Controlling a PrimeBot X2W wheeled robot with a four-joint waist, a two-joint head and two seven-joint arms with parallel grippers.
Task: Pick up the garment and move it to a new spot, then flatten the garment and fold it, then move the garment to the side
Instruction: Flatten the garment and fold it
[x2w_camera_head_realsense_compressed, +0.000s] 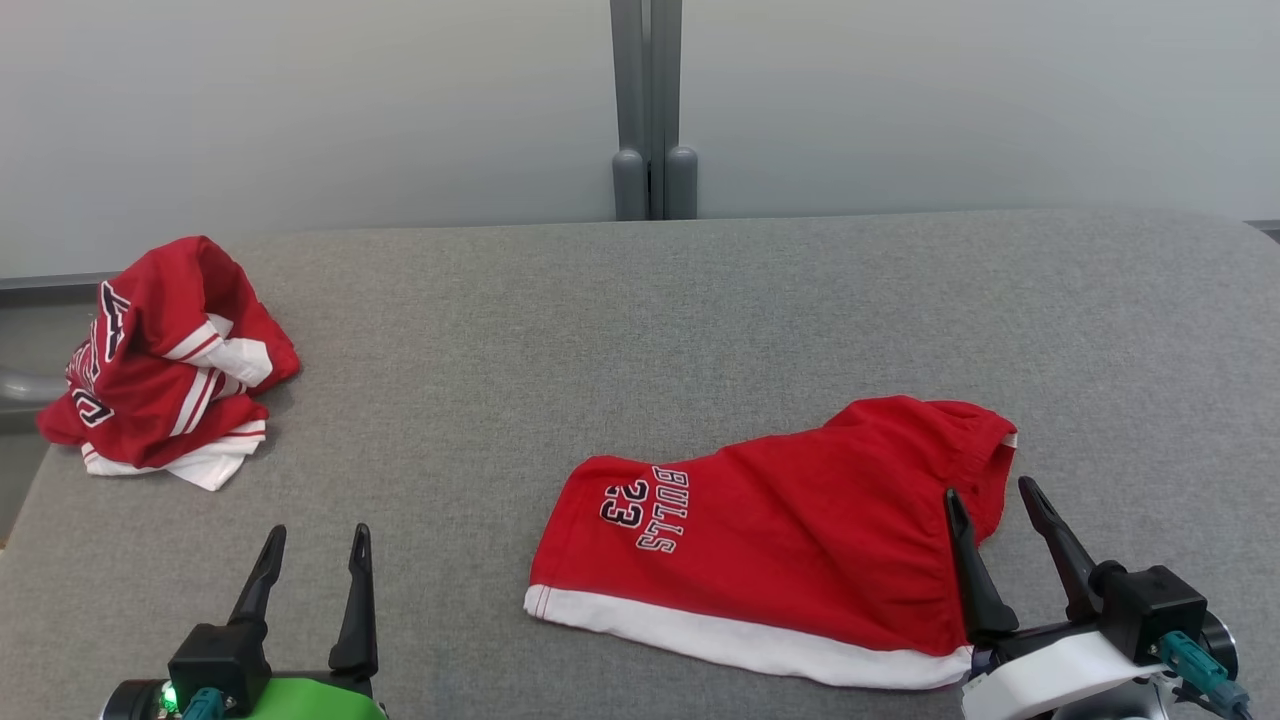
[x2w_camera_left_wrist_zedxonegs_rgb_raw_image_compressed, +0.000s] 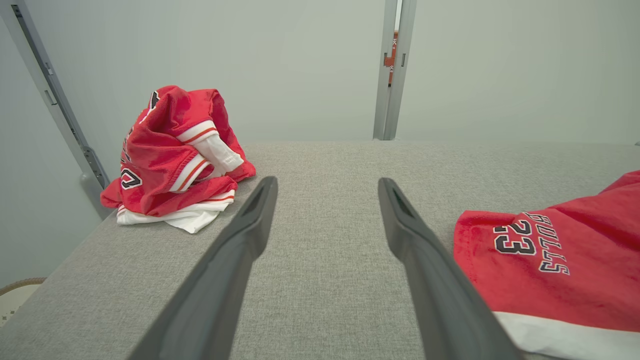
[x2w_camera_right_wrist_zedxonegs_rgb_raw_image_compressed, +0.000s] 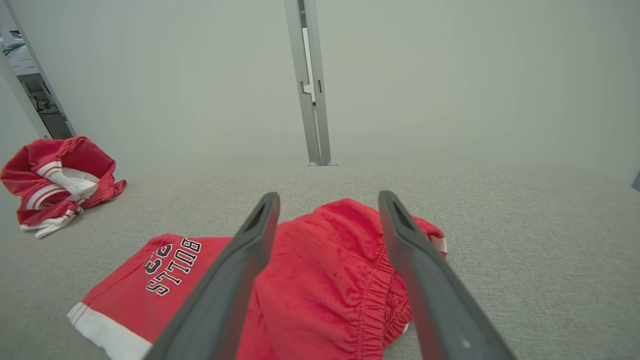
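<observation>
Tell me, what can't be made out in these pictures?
Crumpled red garment, head view: its folds hide most lettering and its type.
Red Bulls shorts, left wrist view: cut off by the right edge.
Shorts' waistband, right wrist view: partly covered by the right end effector.

"BULLS" in black letters with white edge on the red shorts (x2w_camera_head_realsense_compressed: 790, 540) before me, "23" just beside it on the same leg, both sideways for my head, black-and-white marks on the crumpled red jersey (x2w_camera_head_realsense_compressed: 165, 360), which I cannot read
</observation>
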